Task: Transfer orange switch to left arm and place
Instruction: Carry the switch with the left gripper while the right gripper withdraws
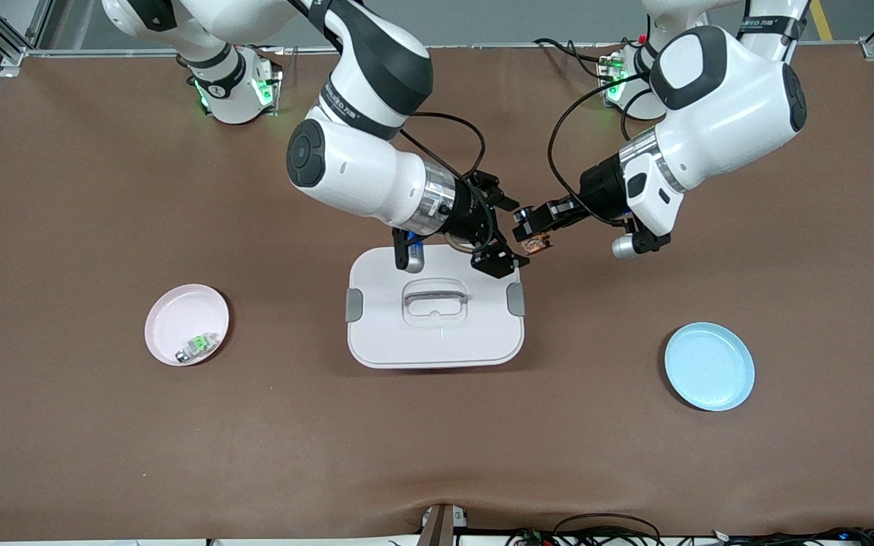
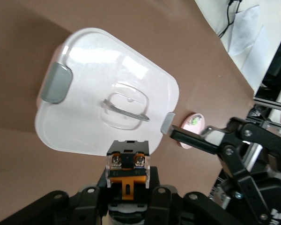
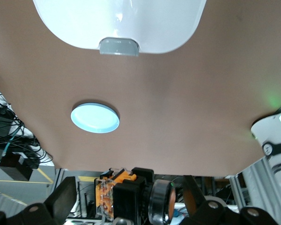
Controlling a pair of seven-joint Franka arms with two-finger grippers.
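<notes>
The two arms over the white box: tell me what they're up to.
A handover is taking place in the air, above the corner of the box nearest the left arm's base. The left hand is shut on the orange switch. The right hand beside it has its fingers spread wide and holds nothing. The blue plate, toward the left arm's end, holds nothing. The pink plate, toward the right arm's end, holds a small green-and-silver part.

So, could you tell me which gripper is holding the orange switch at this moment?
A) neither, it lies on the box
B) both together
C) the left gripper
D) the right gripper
C: the left gripper is shut on the orange switch above the table beside the box, while the right gripper stands open around it.
</notes>
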